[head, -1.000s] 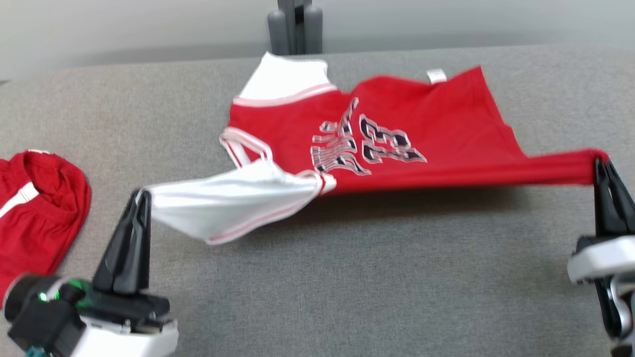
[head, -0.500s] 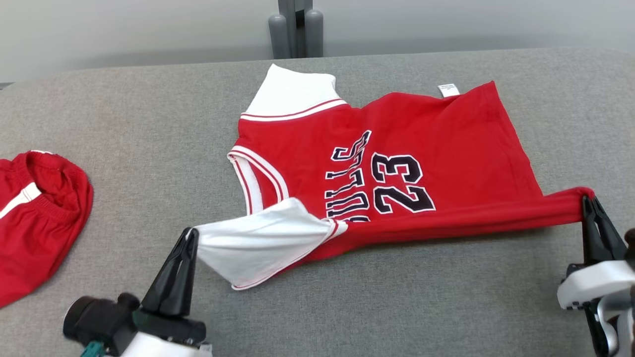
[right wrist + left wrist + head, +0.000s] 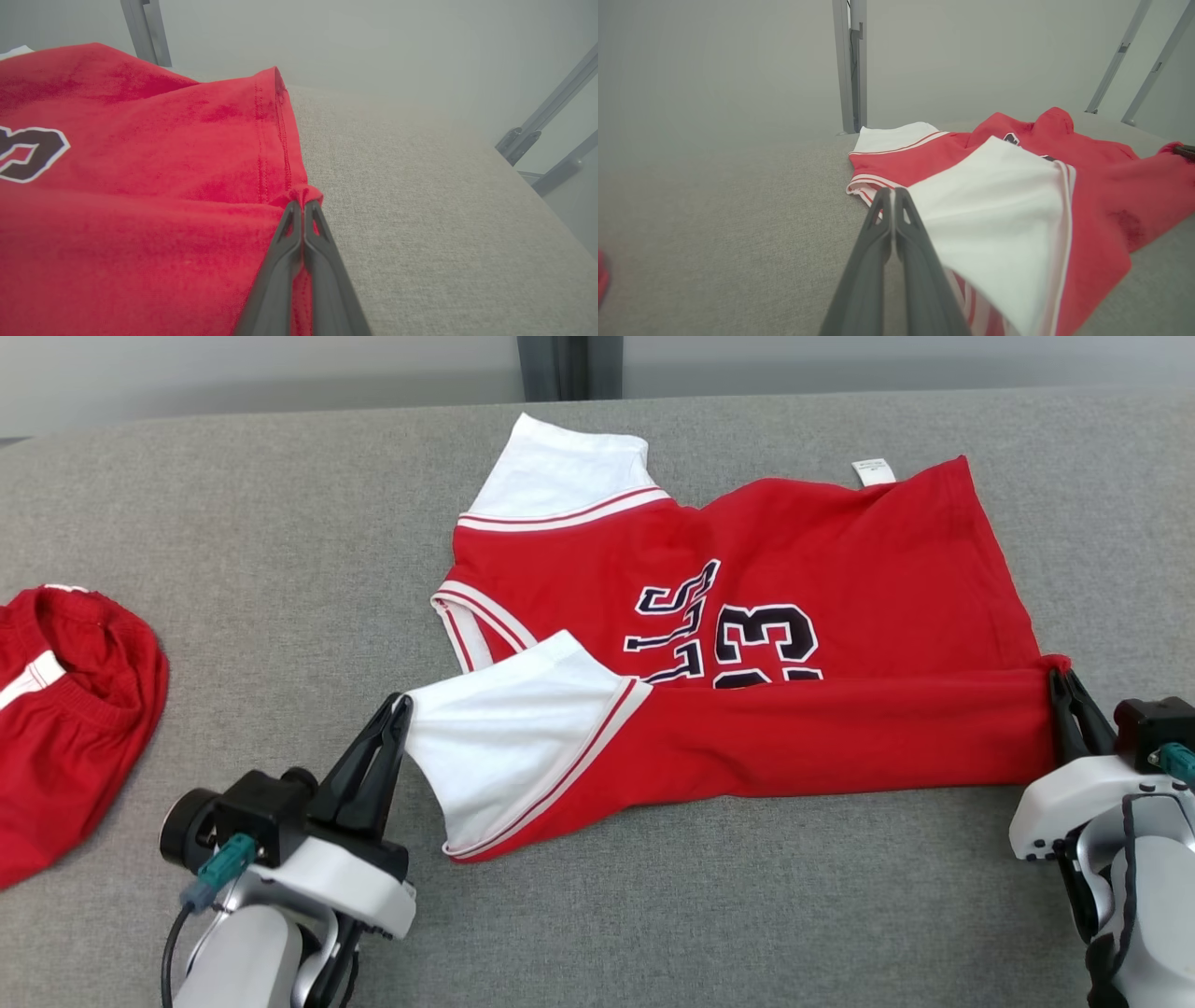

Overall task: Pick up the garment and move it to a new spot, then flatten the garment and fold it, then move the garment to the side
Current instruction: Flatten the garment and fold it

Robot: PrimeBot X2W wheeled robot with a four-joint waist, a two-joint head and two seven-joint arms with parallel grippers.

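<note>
A red jersey (image 3: 794,560) is laid on the grey table (image 3: 280,504), from the middle of the head view out toward 2 o'clock. Its near edge is folded over onto itself, so the lower part of the dark letters and numbers (image 3: 738,635) is covered.

The left claw (image 3: 401,705) is seen at 7 o'clock. Its two dark fingers are pressed together, and the corner of a white sleeve (image 3: 513,728) is pinched between the tips. In the left wrist view the same claw (image 3: 892,193) is shown closed tight on the white cloth (image 3: 999,205), just above the table.

The right claw (image 3: 1060,681) is seen at 4 o'clock. Its fingers are pressed together too, and the red corner of the folded edge is pinched there. In the right wrist view the tips (image 3: 303,205) are clamped on the stitched hem of the jersey (image 3: 140,186).

A second white sleeve (image 3: 560,467) is spread flat at 12 o'clock. A small white tag (image 3: 873,471) is seen at 1 o'clock on the far edge.

Another red cloth (image 3: 75,709) is bunched up at 9 o'clock, well apart from the jersey. A grey post (image 3: 560,364) is found behind the table at 12 o'clock.
</note>
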